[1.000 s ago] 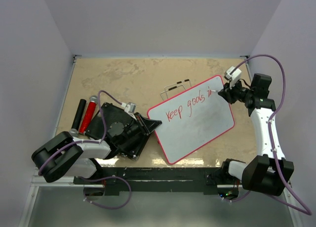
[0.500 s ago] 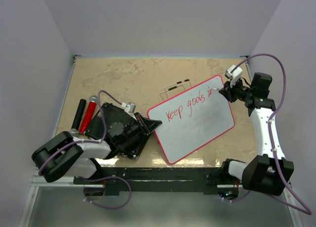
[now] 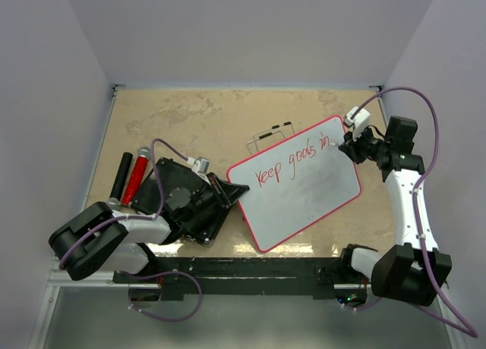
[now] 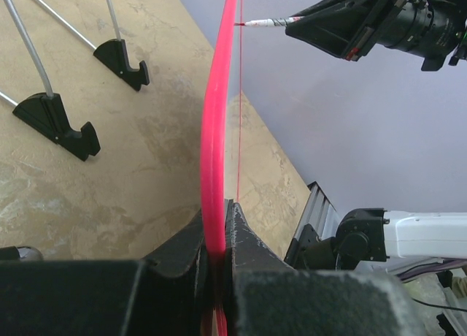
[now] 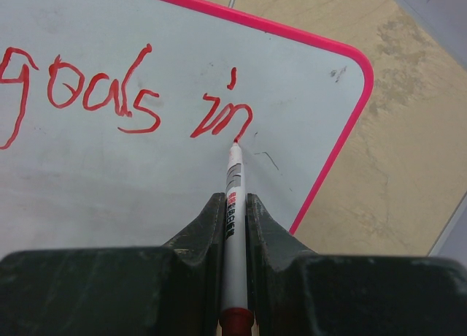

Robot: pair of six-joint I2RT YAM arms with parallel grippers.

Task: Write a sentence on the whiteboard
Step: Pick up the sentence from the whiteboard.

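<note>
The whiteboard (image 3: pixel 304 190) with a thin red rim lies tilted on the table. Red writing on it reads "Keep goals in" (image 3: pixel 292 161); the right wrist view shows "goals in" (image 5: pixel 131 95). My left gripper (image 3: pixel 231 191) is shut on the board's left edge, seen edge-on in the left wrist view (image 4: pixel 215 131). My right gripper (image 3: pixel 345 144) is shut on a white marker (image 5: pixel 233 204), its red tip touching the board at the end of "in". The marker tip also shows in the left wrist view (image 4: pixel 266 21).
A black cylinder (image 3: pixel 121 174) and a red cylinder (image 3: pixel 135 178) lie at the left. A black ribbed slab (image 3: pixel 178 201) lies under my left arm. A wire stand with black feet (image 3: pixel 269 133) sits behind the board, also in the left wrist view (image 4: pixel 58 117).
The right gripper has moved the marker slightly right along the board, finishing the "n" of "in". The left arm and board have not moved.
</note>
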